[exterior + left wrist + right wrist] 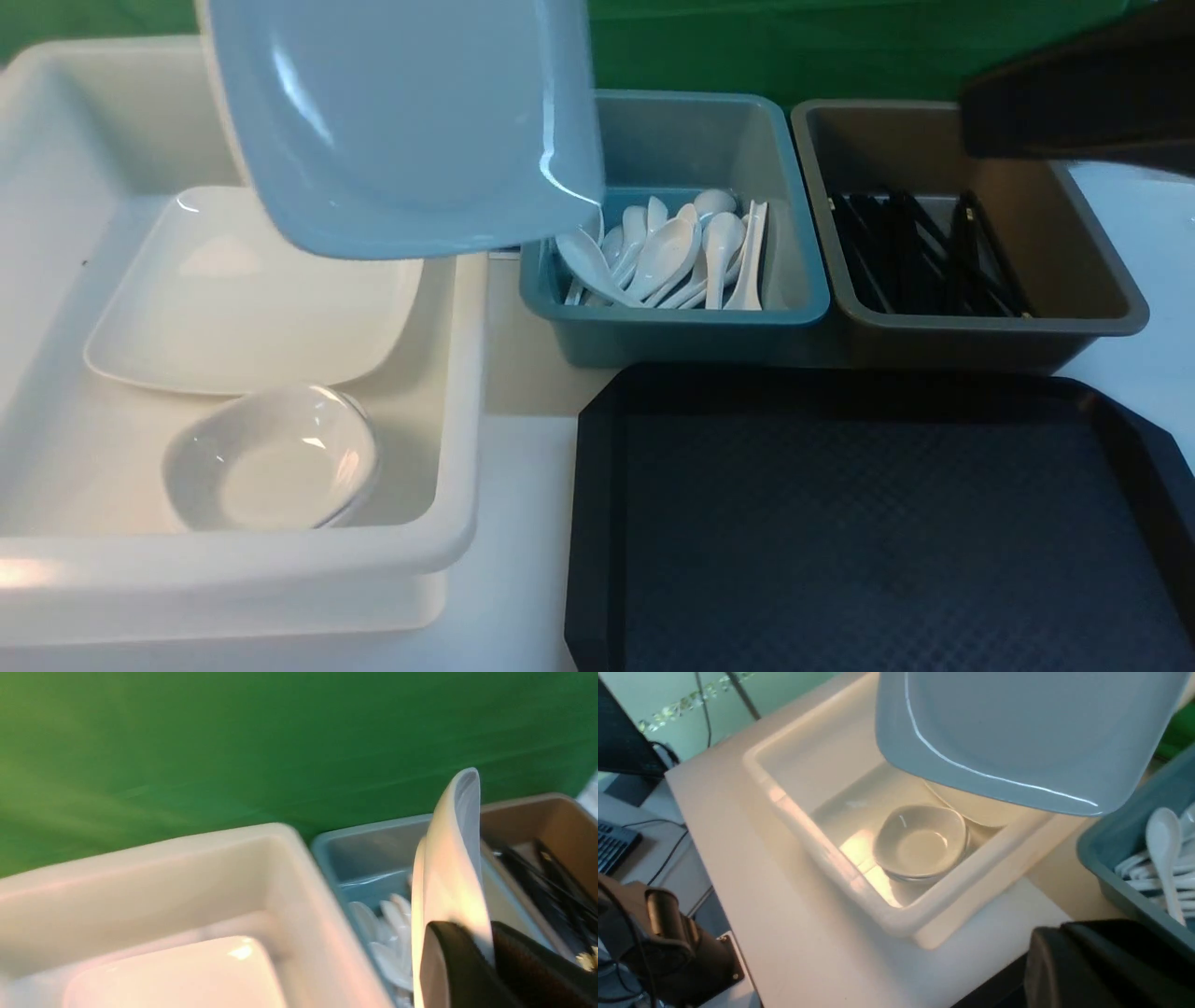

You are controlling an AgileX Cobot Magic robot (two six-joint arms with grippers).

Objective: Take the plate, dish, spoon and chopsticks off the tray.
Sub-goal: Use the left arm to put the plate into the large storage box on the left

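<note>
The left tool (488, 956) is clamped, its two black fingers (444, 970) pinching the rim of the plate (455, 858), which it carries aloft and tilted. The right tool (1101, 966) is closed, fingers together. The right arm (1074, 98) is raised at the far right.

The tray (594, 523) offers the widest free room: its textured floor is open from side to side, with only the raised rim to clear. Over the white tub (467, 392) the way down is partly barred by the plate (401, 121), which hangs tilted above the tub's far right part and reaches over the far left corner of the blue tub (672, 336). Inside the white tub, a second plate (252, 289) fills the far floor and a small dish (271, 457) the near floor, leaving narrow margins along the walls. Spoons (672, 252) crowd the blue tub, chopsticks (924, 252) the brown tub (971, 345), whose far right corner lies under the right arm (1074, 93). A bare strip of table (523, 504) runs between white tub and tray.
</note>
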